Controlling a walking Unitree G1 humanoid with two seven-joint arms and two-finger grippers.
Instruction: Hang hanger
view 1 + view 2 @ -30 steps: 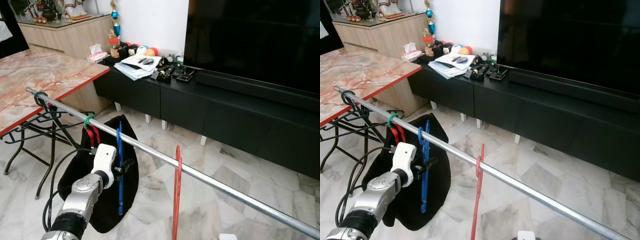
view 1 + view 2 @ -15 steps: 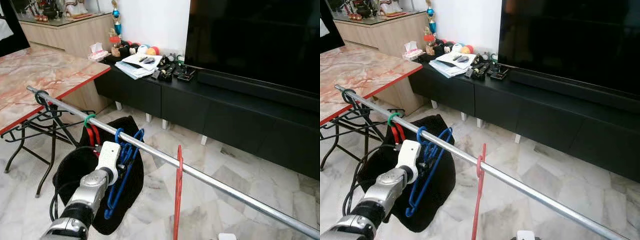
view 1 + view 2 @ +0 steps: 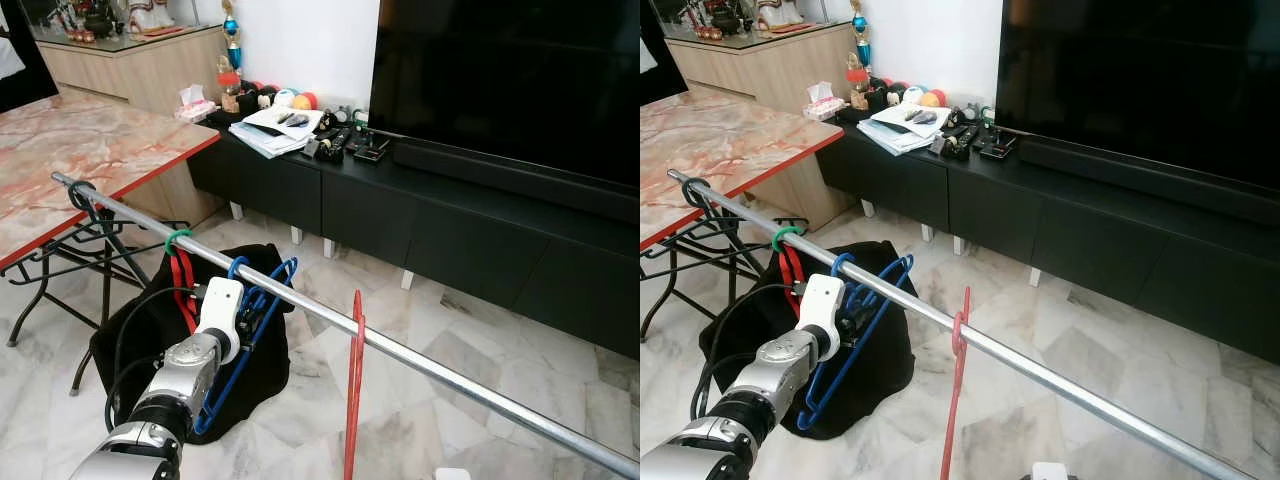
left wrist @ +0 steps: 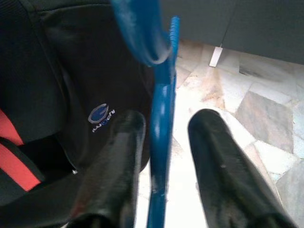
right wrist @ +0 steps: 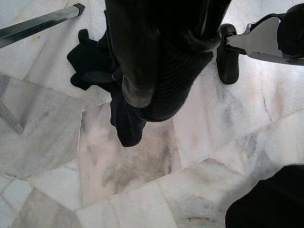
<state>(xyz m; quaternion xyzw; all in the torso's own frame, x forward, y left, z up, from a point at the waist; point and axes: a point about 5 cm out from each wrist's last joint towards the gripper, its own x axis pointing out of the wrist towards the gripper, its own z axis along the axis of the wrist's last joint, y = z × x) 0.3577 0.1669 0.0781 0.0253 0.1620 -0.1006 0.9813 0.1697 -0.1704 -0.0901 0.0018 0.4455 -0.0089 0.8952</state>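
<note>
Left gripper (image 4: 164,137) fingers parted, straddling the blue hanger (image 3: 243,335) without clear contact, blue hanger hooked over the silver rail (image 3: 420,362), tilted, between a red hanger with green hook (image 3: 181,272) and another red hanger (image 3: 354,385)

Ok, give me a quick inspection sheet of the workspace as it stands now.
Surface: marble floor.
Job's things: blue hanger hooked on metal rail; red hanger and green-hooked hanger also on the rail.
Clutter: black bag under the rail.
End effectors: left end effector open, fingers either side of the blue hanger.
Cables: black cable looping off the left arm.
Surroundings: TV, black cabinet, marble table.
</note>
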